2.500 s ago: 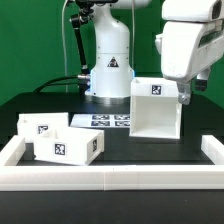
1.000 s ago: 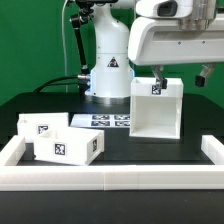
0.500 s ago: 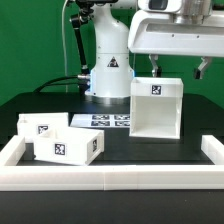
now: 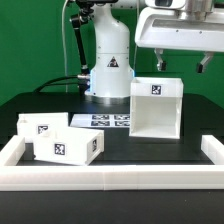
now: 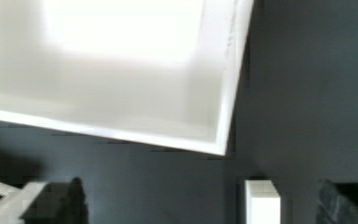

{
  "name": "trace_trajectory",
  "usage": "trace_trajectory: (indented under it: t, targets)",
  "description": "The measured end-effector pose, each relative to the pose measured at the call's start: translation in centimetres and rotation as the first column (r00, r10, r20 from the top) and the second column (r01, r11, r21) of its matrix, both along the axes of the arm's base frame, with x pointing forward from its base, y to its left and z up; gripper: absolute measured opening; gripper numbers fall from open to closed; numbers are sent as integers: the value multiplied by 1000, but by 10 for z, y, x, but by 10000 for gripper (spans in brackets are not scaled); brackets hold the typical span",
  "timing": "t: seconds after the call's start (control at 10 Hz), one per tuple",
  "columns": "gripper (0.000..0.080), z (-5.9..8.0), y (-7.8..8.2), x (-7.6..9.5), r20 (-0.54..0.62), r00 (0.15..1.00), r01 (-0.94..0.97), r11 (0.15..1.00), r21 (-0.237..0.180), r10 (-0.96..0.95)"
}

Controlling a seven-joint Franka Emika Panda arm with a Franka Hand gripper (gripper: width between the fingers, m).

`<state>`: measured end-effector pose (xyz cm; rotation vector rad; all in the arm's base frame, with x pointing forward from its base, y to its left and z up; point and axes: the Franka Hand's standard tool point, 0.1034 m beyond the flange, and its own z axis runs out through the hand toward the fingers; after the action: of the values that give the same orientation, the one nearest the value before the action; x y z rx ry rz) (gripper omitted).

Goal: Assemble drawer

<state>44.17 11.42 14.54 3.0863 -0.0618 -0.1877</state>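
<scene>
Over the housing (image 4: 157, 110), claw (image 4: 182, 64) hangs released, empty. Housing's open face looks outward, presumably to receive front box (image 4: 68, 148) and rear box (image 4: 42, 126).

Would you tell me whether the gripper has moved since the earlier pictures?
Yes. The gripper has risen from beside the housing, on the exterior view's right, to above its top edge.

My gripper (image 4: 181, 64) hangs over the housing (image 4: 156, 110), which stands toward the worktop's edge on the exterior view's right. Toward the opposite edge sits the front box (image 4: 68, 148), the rear box (image 4: 42, 127) just behind it. The marker board (image 4: 108, 121) lies between, farther back.
</scene>
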Motion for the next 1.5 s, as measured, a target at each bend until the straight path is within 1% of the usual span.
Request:
trace_trajectory:
  t: [0.1, 0.2, 0.3, 0.4, 0.5, 0.8, 1.0, 1.2, 1.3, 1.4, 1.5]
  targets:
    - [650, 0, 0, 0, -1, 1000, -1, 1000, 0, 1]
    - [650, -2, 1, -2, 0, 1000, 24, 1000, 16, -24]
    - [650, -9, 1, -11, -7, 996, 92, 994, 54, -92]
    - [650, -14, 1, -20, -8, 994, 109, 992, 63, -109]
    - [650, -19, 4, -26, 0, 993, 115, 991, 68, -116]
    - [650, -33, 17, -42, 16, 995, 102, 992, 71, -103]
    - [650, -41, 18, -52, 5, 995, 103, 993, 65, -104]
    - [650, -46, 17, -61, -10, 994, 108, 993, 57, -108]
    - [526, -46, 16, -62, -11, 994, 109, 992, 57, -109]
    - [526, -46, 14, -61, -12, 994, 109, 992, 57, -109]
    - [375, -45, 14, -59, -10, 994, 111, 992, 57, -111]
